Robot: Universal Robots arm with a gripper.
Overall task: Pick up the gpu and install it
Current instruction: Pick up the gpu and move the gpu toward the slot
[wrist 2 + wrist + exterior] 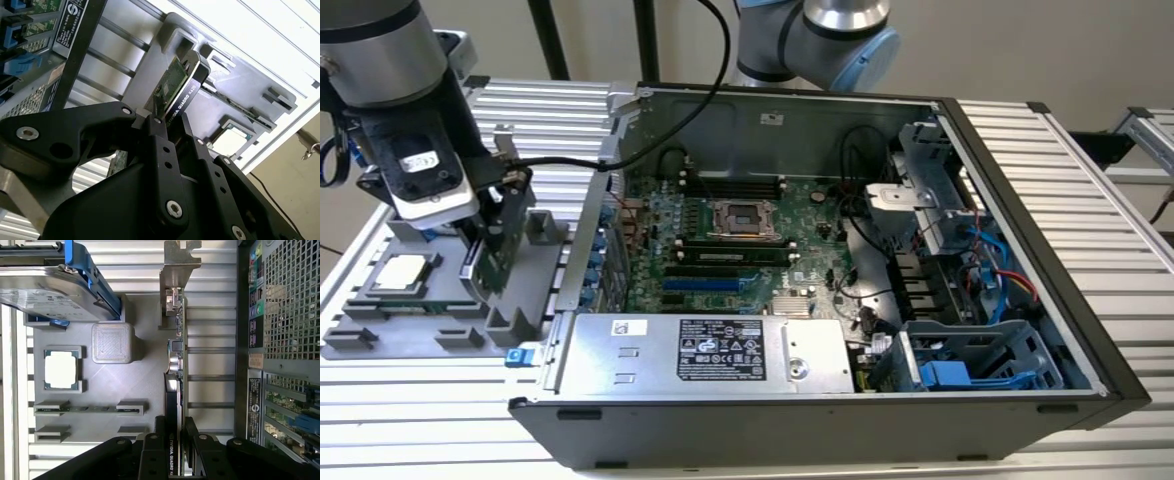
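Note:
The gpu [176, 355] hangs on edge above a grey parts holder [142, 380], its silver bracket [180, 265] at the far end from me. In the exterior view, the gpu [483, 262] is at the left, outside the open computer case [761, 440]. My gripper [174, 429] comes down over the card's end, one black finger against each face, shut on it. The second wrist view shows the gpu [182, 82] with its black shroud running out from between my gripper [167, 125] fingers. The card's lower edge is clear of the holder.
A silver hard drive [50, 290] with blue clips and a square processor chip [61, 369] sit in the same holder. The case lies open with its motherboard [761, 250] facing up, on a slatted metal table [1067, 180]. The case's rear wall [255, 340] is close beside the card.

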